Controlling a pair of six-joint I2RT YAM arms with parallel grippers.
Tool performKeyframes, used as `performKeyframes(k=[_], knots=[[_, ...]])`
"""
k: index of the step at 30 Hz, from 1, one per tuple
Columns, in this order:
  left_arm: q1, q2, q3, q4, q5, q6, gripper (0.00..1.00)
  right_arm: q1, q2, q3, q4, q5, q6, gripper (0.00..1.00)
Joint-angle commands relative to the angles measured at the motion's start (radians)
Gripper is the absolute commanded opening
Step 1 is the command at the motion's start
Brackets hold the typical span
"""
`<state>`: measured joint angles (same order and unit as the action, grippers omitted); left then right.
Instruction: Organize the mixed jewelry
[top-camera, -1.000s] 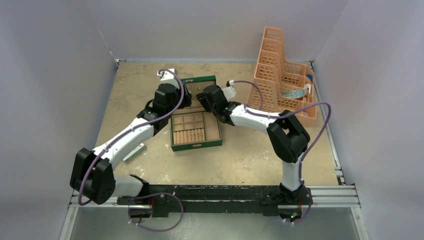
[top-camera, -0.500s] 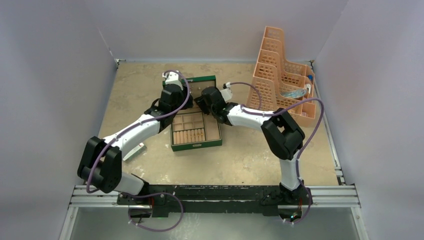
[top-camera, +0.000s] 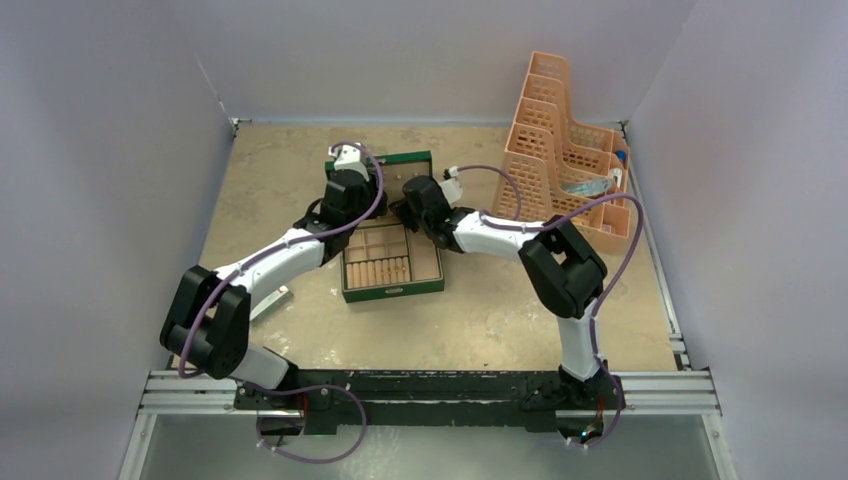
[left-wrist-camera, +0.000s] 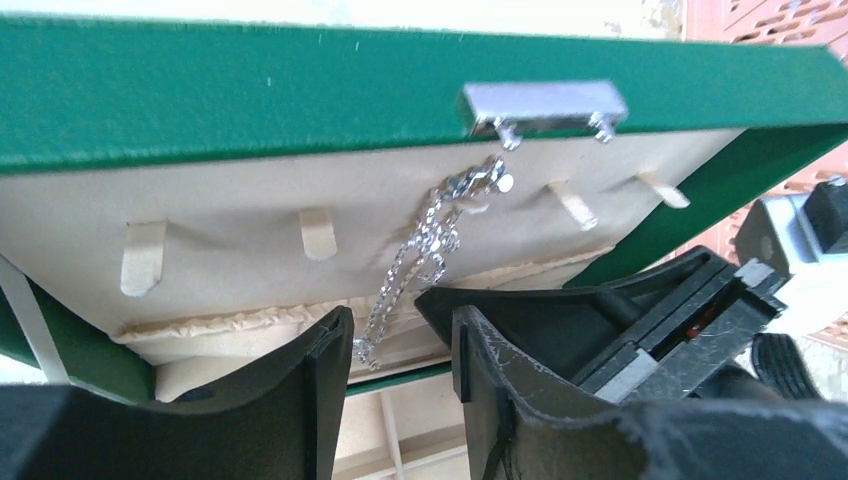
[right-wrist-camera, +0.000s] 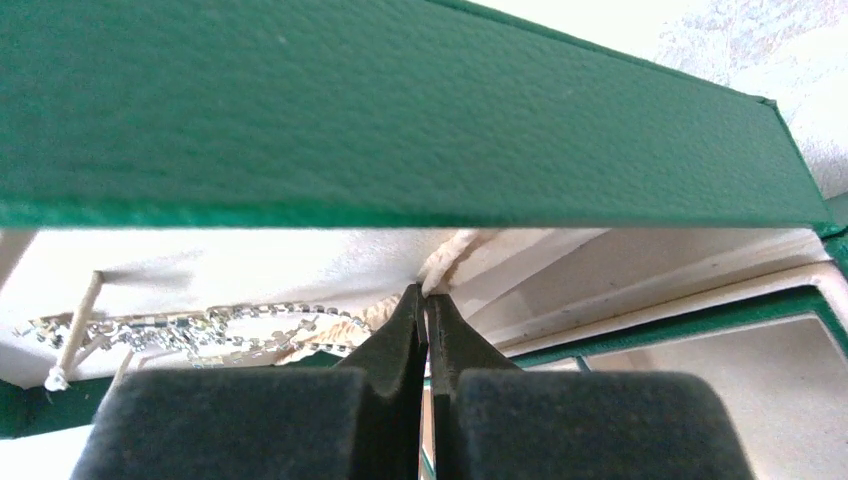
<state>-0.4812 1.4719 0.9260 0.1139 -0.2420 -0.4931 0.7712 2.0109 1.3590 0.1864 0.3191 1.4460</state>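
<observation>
right gripper (right-wrist-camera: 425, 300) has snapped shut at the green box lid (left-wrist-camera: 250, 90), left gripper (left-wrist-camera: 398, 325) has moved down, half-wide, under the silvery chain (left-wrist-camera: 430, 235) hanging inside it; a hasty pinch could miss its end or drag it off.

The box (top-camera: 392, 291) is dark green outside with plain beige lining. The chain (left-wrist-camera: 430, 235) is silver. The rack (top-camera: 556, 150) is peach-orange latticework, the table (top-camera: 490, 310) mottled tan.
</observation>
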Motion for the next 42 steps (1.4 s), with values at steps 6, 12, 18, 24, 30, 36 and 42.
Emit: performKeyframes(k=[6, 12, 18, 24, 30, 36, 42], knots=[[-0.011, 0.000, -0.070, 0.060, 0.025, -0.008, 0.40, -0.011, -0.092, -0.110, 0.101, -0.072, -0.028, 0.00], [-0.012, 0.011, -0.074, 0.093, 0.052, 0.030, 0.38, -0.009, -0.085, -0.136, 0.114, -0.076, -0.038, 0.00], [-0.011, 0.026, -0.048, 0.100, 0.045, 0.044, 0.31, -0.005, -0.079, -0.148, 0.114, -0.072, -0.043, 0.00], [-0.013, 0.054, -0.030, 0.095, 0.023, 0.045, 0.31, 0.006, -0.078, -0.153, 0.113, -0.060, -0.049, 0.00], [-0.013, 0.060, -0.015, 0.093, 0.025, 0.054, 0.24, 0.021, -0.078, -0.159, 0.113, -0.052, -0.051, 0.00], [-0.013, 0.034, 0.008, 0.085, 0.030, 0.079, 0.00, 0.024, -0.082, -0.164, 0.114, -0.048, -0.051, 0.00], [-0.013, 0.010, 0.031, 0.079, 0.030, 0.092, 0.00, 0.024, -0.083, -0.166, 0.114, -0.048, -0.051, 0.00]])
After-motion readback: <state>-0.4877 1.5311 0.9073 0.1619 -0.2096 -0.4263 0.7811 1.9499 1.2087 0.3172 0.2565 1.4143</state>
